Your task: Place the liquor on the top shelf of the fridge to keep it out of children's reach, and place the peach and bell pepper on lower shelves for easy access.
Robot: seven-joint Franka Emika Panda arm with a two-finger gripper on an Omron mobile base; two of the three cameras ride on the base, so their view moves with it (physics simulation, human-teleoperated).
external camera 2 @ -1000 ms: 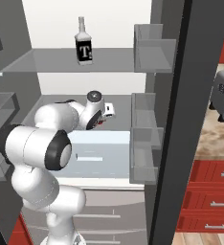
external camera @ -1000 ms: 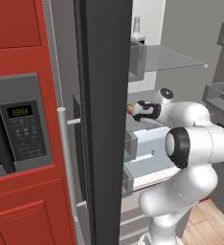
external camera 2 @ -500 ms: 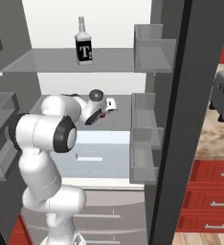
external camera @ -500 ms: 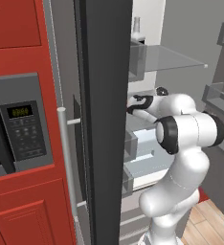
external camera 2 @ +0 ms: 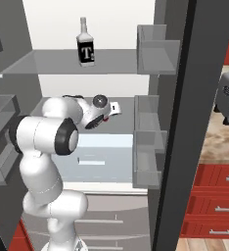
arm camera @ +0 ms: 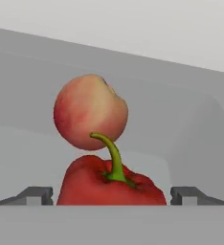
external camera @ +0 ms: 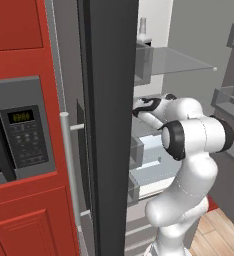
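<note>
Arm swung further left into the fridge (external camera 2: 177,122) since a second ago, elbow raised; base views unshifted, liquor unmoved. Tool (arm camera: 113,195) now spread wide, released, gripping nothing, both fingertips (arm camera: 35,195) well apart at either side of the bell pepper (arm camera: 111,187). Pepper between the tips in the hand view, green stem curling up; contact with the tips not clear. Peach (arm camera: 91,111) just behind the pepper, stem overlapping its lower edge, touching or not cannot tell. Both on a pale grey lower shelf, below the top shelf (external camera 2: 48,62). In the right base view, tool (external camera 2: 114,108) reaching onto the middle shelf, fruits mostly hidden behind the wrist. Liquor (external camera 2: 85,44) upright on the top shelf, toward the front, label facing out. In the left base view, liquor (external camera: 143,31) partly hidden by the dark door edge, tool (external camera: 139,108) low beside that edge. Microwave (external camera: 19,132) set in red cabinets left of the fridge.
</note>
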